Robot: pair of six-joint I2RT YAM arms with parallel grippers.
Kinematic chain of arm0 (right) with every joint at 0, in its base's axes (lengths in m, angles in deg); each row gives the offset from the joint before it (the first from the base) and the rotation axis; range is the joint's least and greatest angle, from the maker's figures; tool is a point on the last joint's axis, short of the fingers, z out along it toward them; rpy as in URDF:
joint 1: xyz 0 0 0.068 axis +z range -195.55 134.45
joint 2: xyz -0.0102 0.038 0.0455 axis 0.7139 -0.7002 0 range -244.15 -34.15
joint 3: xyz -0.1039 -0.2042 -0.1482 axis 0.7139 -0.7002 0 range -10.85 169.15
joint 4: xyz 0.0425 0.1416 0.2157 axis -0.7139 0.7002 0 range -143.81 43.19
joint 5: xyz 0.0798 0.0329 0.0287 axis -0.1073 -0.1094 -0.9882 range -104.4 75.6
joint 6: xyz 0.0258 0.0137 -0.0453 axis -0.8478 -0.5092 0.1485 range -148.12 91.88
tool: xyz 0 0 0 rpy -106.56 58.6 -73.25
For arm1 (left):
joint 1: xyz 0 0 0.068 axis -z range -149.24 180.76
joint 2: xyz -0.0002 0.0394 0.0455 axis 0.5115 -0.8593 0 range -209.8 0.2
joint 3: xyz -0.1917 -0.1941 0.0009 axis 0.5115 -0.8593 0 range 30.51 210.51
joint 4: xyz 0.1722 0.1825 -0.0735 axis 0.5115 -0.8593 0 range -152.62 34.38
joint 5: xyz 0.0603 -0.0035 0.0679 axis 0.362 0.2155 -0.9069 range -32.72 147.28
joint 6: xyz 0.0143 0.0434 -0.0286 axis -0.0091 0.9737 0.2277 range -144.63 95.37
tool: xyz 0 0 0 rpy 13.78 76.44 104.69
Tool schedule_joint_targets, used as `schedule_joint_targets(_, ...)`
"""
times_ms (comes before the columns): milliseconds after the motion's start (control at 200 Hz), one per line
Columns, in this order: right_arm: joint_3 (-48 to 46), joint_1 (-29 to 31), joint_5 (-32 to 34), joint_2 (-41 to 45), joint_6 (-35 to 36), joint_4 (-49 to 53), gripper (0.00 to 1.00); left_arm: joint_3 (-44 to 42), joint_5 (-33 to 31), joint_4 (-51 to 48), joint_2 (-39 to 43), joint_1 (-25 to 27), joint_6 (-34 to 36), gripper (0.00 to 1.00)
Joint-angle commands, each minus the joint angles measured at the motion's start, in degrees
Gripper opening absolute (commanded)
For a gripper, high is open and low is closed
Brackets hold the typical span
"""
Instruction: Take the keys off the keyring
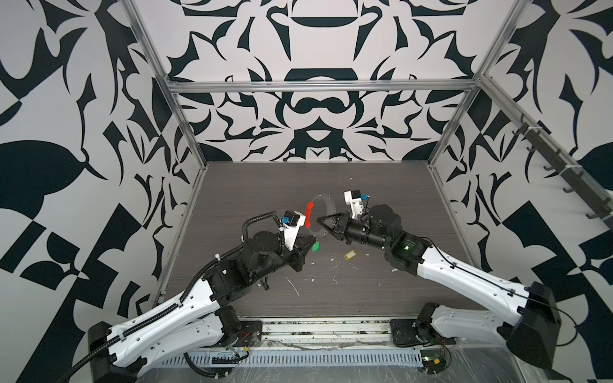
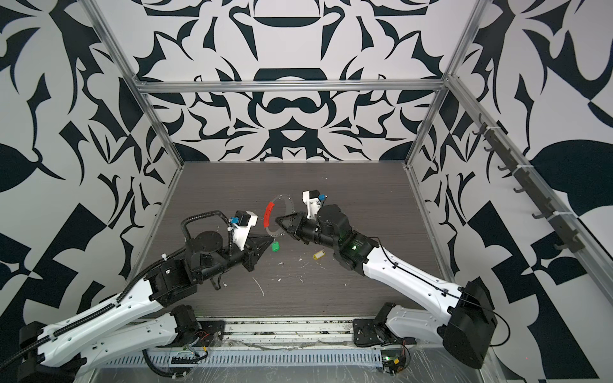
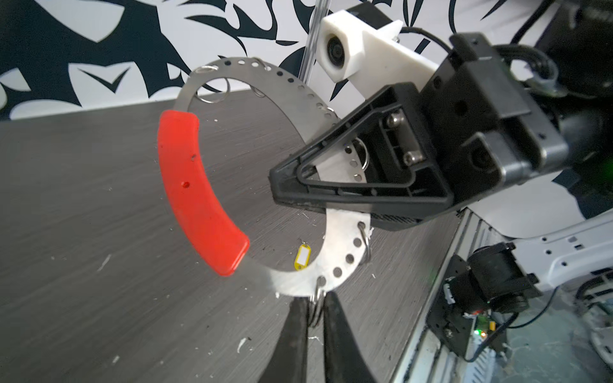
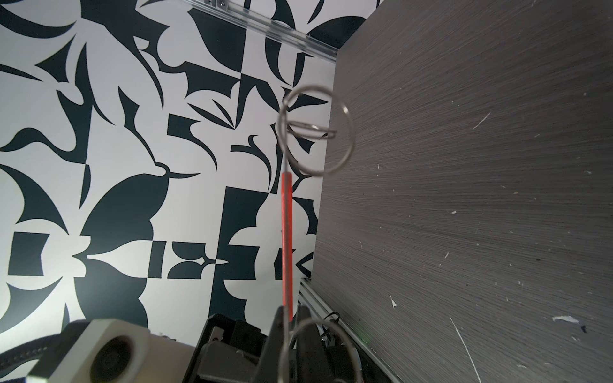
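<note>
My right gripper (image 1: 319, 219) (image 3: 276, 185) (image 4: 291, 311) is shut on the perforated arc of the keyring (image 1: 329, 206) (image 3: 345, 258) and holds the hoop upright above the table. The hoop's red sleeve (image 1: 309, 214) (image 2: 269, 214) (image 3: 199, 195) faces the left arm and shows edge-on in the right wrist view (image 4: 287, 245). At the hoop's lowest part my left gripper (image 1: 311, 238) (image 2: 272, 237) (image 3: 315, 300) is shut on a small silver loop (image 3: 316, 291) threaded through a hole. The green key (image 1: 315, 246) (image 2: 275, 246) hangs right at its tip. The yellow key (image 1: 349, 254) (image 2: 319, 255) (image 3: 303, 257) lies loose on the table.
Several bare silver loops (image 3: 212, 94) (image 4: 315, 132) hang from other holes in the hoop. White scraps (image 1: 292, 287) litter the dark table (image 1: 265, 185). Aluminium frame posts (image 1: 185, 132) and patterned walls enclose three sides, and a rail (image 1: 315, 331) runs along the front.
</note>
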State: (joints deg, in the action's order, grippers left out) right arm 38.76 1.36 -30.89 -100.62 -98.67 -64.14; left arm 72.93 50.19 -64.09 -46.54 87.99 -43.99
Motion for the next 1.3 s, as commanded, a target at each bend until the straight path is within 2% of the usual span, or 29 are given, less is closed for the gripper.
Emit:
schedule_joint_targets(0,2.6,0.3,-0.9,0.5,1.3,-0.8,0.00,2.0,-0.4,0.0,-0.2,-0.1,-0.6,0.05)
schedule_joint_targets(115,3.1,0.1,-1.1,0.1,2.3,1.1,0.00,2.7,-0.5,-0.5,-0.2,-0.1,-2.6,0.00)
schedule_joint_targets(315,3.8,-0.5,-2.7,-1.6,3.6,3.0,0.00,5.1,-1.2,-4.0,-0.8,-0.1,-8.7,0.00)
schedule_joint_targets(555,3.3,-1.6,-4.3,-2.3,8.1,6.2,0.28,9.6,-3.2,-12.6,-1.1,-0.1,-16.0,0.00)
schedule_joint_targets(745,1.8,-2.2,-2.6,-0.8,13.2,10.7,0.39,13.7,-1.4,-19.9,-2.8,-0.5,-20.3,0.00)
schedule_joint_targets(960,0.1,-2.2,1.6,4.2,22.2,17.5,0.38,15.5,1.5,-24.4,-2.7,-2.8,-24.4,0.00)
schedule_joint_targets(1155,-0.9,-2.2,6.5,11.6,38.9,22.5,0.36,15.9,7.7,-26.8,-2.8,-7.9,-29.1,0.00)
schedule_joint_targets(1295,-0.6,-2.1,6.5,14.9,46.5,23.5,0.37,16.0,12.4,-28.8,-3.1,-11.2,-32.1,0.00)
